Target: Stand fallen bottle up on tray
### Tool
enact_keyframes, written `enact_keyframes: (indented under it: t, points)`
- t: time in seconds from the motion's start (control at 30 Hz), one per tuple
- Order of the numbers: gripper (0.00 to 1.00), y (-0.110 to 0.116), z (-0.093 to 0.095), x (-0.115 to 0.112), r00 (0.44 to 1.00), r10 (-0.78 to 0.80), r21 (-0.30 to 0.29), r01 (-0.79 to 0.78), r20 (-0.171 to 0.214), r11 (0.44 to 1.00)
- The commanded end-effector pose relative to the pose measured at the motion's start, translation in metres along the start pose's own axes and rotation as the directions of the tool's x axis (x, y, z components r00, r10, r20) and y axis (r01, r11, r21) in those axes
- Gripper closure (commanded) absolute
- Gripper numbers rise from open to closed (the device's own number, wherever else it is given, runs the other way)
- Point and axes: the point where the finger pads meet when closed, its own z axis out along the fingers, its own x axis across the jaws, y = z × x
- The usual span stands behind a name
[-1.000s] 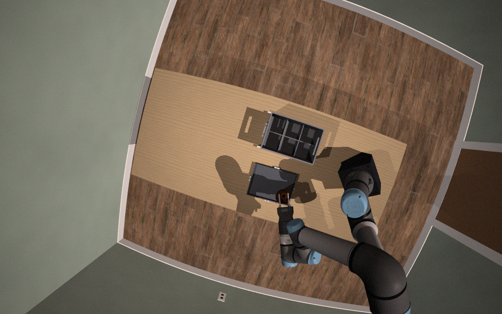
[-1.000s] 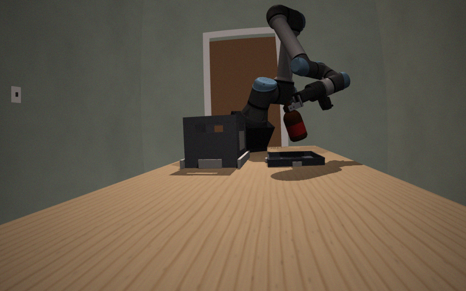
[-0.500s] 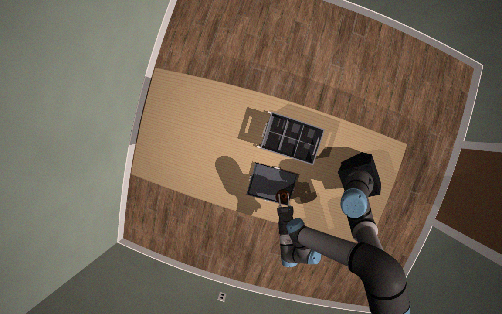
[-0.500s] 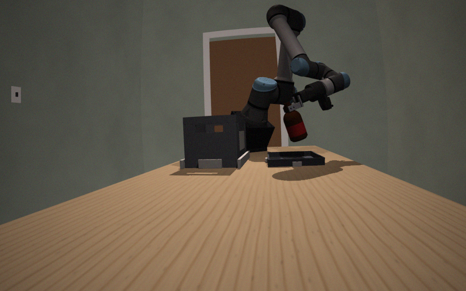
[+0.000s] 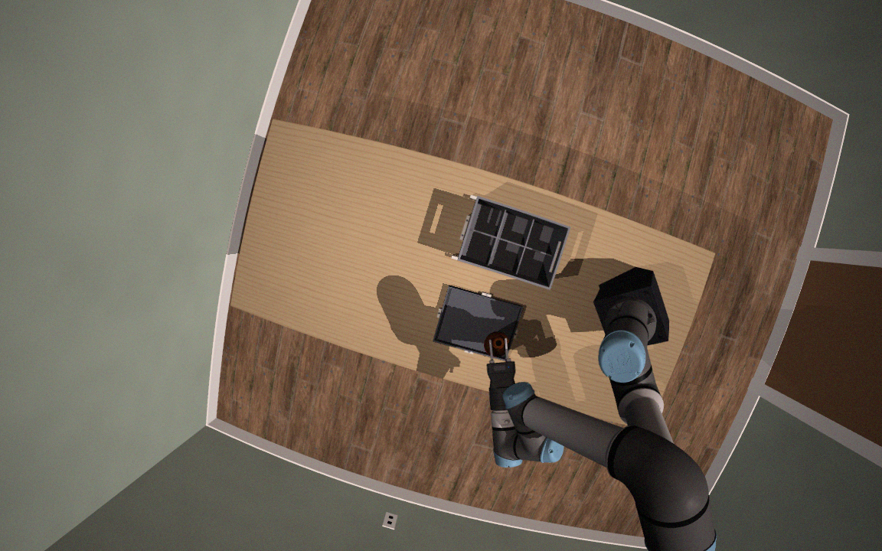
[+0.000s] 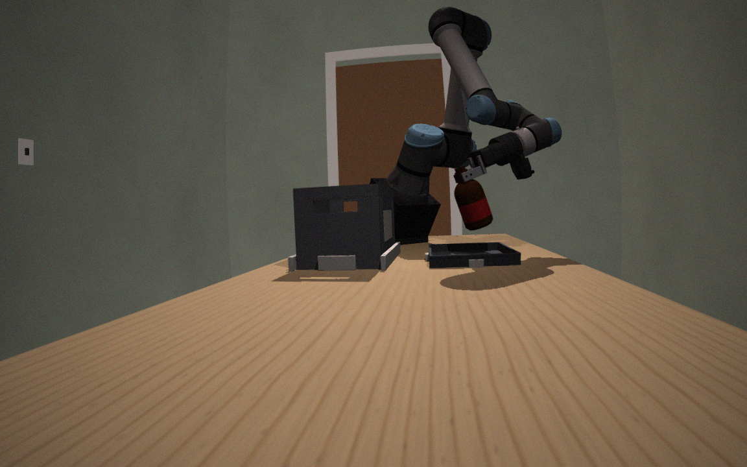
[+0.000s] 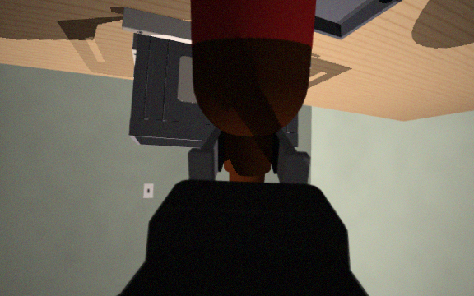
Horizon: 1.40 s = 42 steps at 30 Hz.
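A brown bottle (image 6: 473,204) (image 7: 253,78) with a red label hangs in the air, neck up and base down, tilted in the exterior view. From above, the bottle (image 5: 495,337) shows over the lower right corner of the tray. My gripper (image 5: 498,344) (image 6: 469,172) (image 7: 248,141) is shut on the bottle's neck and comes in at a slant from the side. The dark shallow tray (image 5: 472,314) (image 6: 451,261) lies on the table below the bottle, with a gap between its rim and the bottle's base. In the wrist view a corner of the tray (image 7: 340,31) shows at the top.
The tall dark crate (image 5: 559,259) (image 6: 335,232) (image 7: 159,82) with six compartments stands beside the tray, with a narrow gap between them. The arm's black base (image 5: 656,308) stands at the right end of the table (image 5: 321,226) in the top view.
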Motion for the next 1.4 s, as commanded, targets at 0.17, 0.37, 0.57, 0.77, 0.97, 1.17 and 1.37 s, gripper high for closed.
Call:
enact_keyframes:
  t: [0.17,0.37,0.57,0.77,0.97,1.17,1.37]
  points:
    - [1.00,-0.006,0.002,0.000,1.000,0.001,0.000,-0.001,-0.001,1.000]
    - [1.00,-0.012,0.004,0.000,1.000,0.001,0.000,-0.001,-0.001,1.000]
    - [1.00,-0.019,0.007,0.000,1.000,0.001,0.000,-0.001,-0.001,1.000]
    - [1.00,-0.023,0.008,0.000,1.000,0.001,0.000,-0.001,-0.001,1.000]
    - [1.00,-0.030,0.011,0.000,1.000,0.001,0.000,-0.001,-0.001,1.000]
    - [1.00,-0.037,0.013,0.000,1.000,0.001,0.000,-0.001,-0.001,1.000]
    - [1.00,-0.041,0.015,0.000,1.000,0.001,0.000,-0.001,-0.001,1.000]
